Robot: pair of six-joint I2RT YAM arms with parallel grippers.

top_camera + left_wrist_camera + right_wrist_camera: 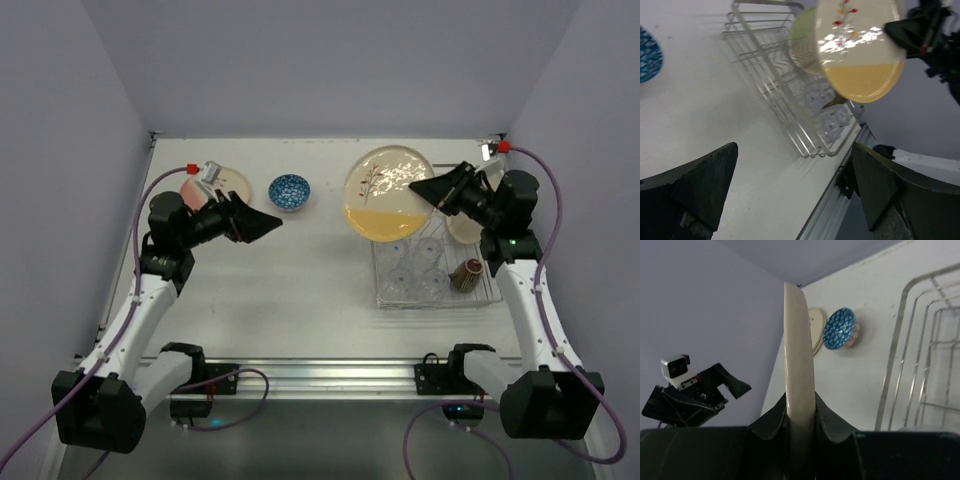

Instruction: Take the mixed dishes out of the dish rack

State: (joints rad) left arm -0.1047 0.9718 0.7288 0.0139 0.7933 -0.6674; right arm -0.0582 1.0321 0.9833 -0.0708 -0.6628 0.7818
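Note:
My right gripper point(432, 190) is shut on the rim of a large cream plate point(385, 195), held tilted above the left end of the dish rack point(492, 290). In the right wrist view the plate's edge point(799, 340) stands between the closed fingers point(832, 420). In the rack remain several clear glasses point(411, 270), a dark cup with red-white outside point(466, 274) and another cream plate point(464, 228). On the table to the left lie a blue-patterned bowl point(289, 191) and a cream plate point(236, 184). My left gripper point(258, 222) hangs open and empty beside them.
The table's near edge and aluminium rail point(330, 375) run in front of the rack. Purple walls close in the back and both sides. In the left wrist view the rack point(785, 105) and the held plate point(860, 55) lie ahead of the open left gripper point(795, 195).

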